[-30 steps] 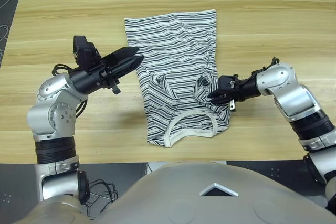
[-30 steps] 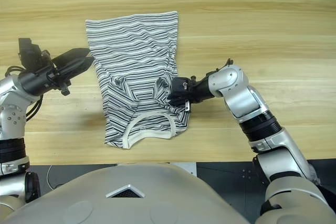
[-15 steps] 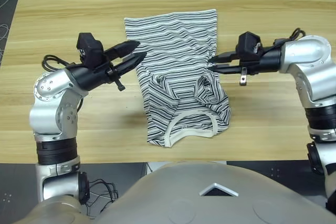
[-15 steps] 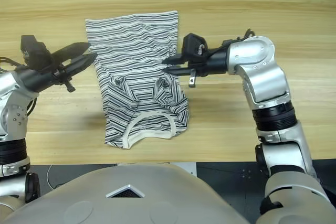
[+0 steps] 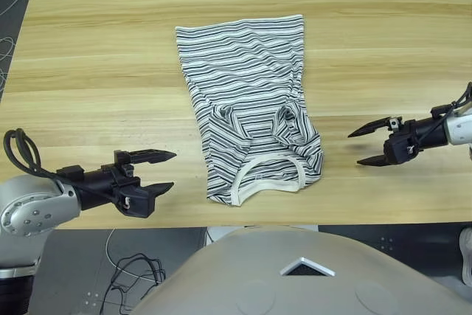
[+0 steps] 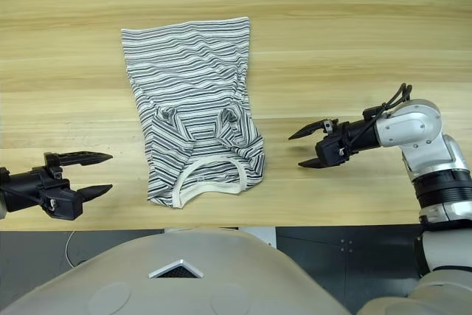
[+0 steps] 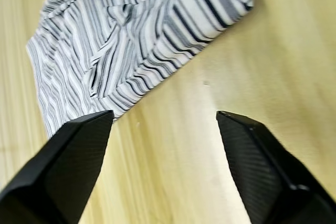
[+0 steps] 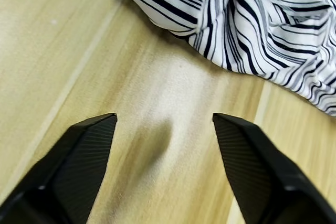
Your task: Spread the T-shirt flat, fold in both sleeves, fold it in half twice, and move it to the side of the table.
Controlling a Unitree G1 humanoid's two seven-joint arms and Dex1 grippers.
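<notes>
There is 1 striped T-shirt [image 5: 251,101] on 1 wooden table [image 5: 96,57]. There are 2 grippers, the left gripper [image 5: 174,170] and the right gripper [image 5: 354,150], each with 2 black fingers.

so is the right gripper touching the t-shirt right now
Apart. The right eye view shows bare table between the open right gripper and the T-shirt; the right wrist view shows the same gap.

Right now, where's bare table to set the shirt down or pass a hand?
Bare table left of the T-shirt and right of it, plus a strip beyond its hem. Tighter near the front edge, where the open left pincer and right pincer flank it.
</notes>
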